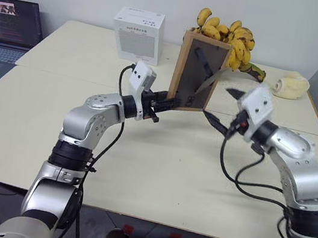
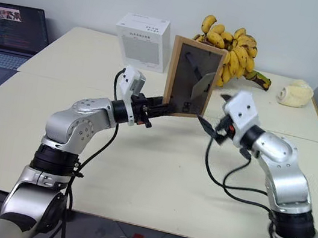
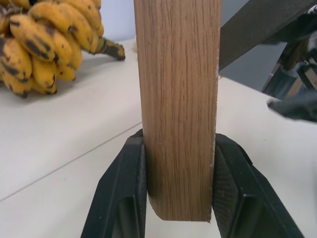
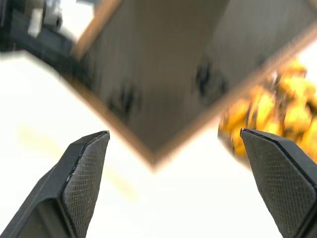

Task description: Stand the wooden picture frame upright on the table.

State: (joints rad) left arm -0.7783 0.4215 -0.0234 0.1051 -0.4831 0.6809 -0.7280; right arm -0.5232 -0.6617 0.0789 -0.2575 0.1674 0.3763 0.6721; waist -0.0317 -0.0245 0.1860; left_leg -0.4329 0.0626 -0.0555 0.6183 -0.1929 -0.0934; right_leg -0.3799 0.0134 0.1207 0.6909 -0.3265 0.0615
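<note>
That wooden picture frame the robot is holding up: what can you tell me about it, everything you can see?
The wooden picture frame is a small upright rectangle with a light oak-like border and a dark grey back facing the camera, its fold-out stand swung out. The left gripper pinches its lower side edge between two black fingers, so it is held upright over the table; its bottom is clear of the tabletop. The right gripper hangs open beside it, apart from it. Bananas lie behind.
</note>
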